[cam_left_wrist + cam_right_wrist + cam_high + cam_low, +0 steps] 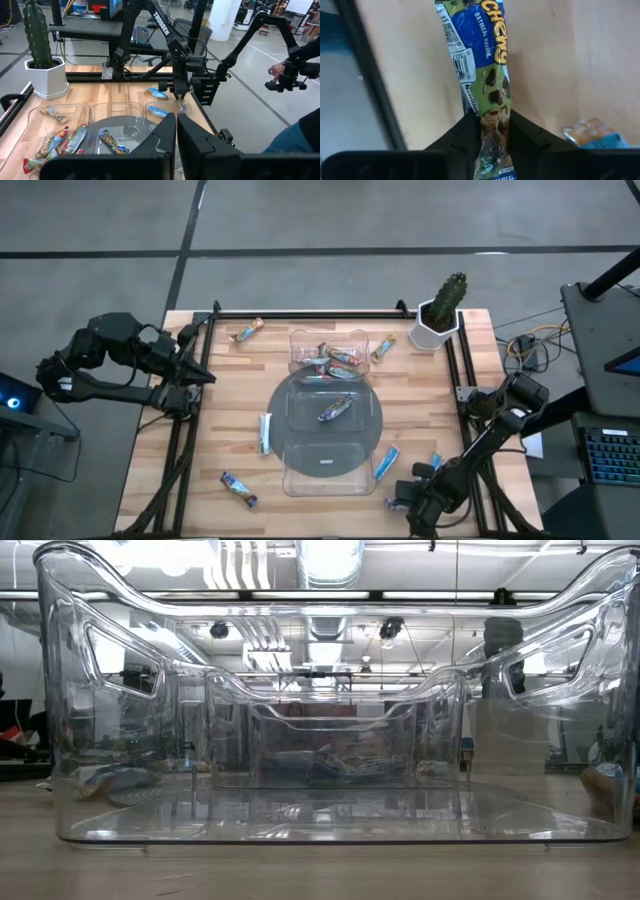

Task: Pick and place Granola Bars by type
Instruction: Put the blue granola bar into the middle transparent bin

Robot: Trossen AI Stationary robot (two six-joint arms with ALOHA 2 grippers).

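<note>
Landmark: clear tray (300,480), mid worktop (215,450).

Right tool (492,127) low at worktop's near right corner, well apart from tray; fingers (465,132) pinched on end of a blue/green granola bar (480,55), wrapper reads "Chewy Oatmeal Raisin", rest of bar lying along the wood. In high view same tool (405,502) sits over a bar near the edge. Another light-blue/orange wrapper (592,132) just beside on the wood.

Left tool (205,375) hangs off to tray's left, over worktop's edge rail, nothing in it; fingers (162,135) near together w/ thin slit between, per left wrist view.

Bars in tray: cluster of dark multicoloured ones (330,360) in far compartment; one bar (335,409) in mid compartment. Near compartment: can't tell any bar in it.

Bars outside tray: light-blue one (265,432) just left of tray; light-blue one (386,462) just right of it; small blue one (435,462) further right; dark one (238,488) off near-left corner of tray; orange-brown one (246,332) far left of tray; orange-brown one (381,348) just beside far-right corner.

Potted cactus (440,310) at far right of tray. Low view looks through tray walls (320,780); contents blurred.
</note>
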